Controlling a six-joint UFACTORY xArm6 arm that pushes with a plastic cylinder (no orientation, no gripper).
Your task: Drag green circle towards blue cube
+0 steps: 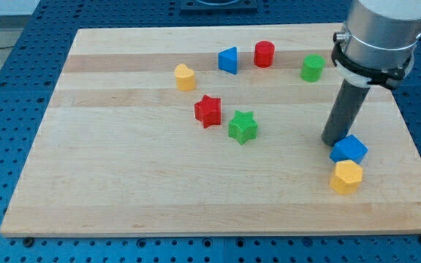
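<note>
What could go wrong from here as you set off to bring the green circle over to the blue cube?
My tip stands right beside the blue cube, so moving off could knock it into the yellow block touching it. The green circle lies near the board's top edge, and a misjudged push might send it off.

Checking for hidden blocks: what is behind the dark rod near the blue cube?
Only bare board shows around my tip, just up-left of the blue cube. Whatever lies directly behind the rod is covered.
</note>
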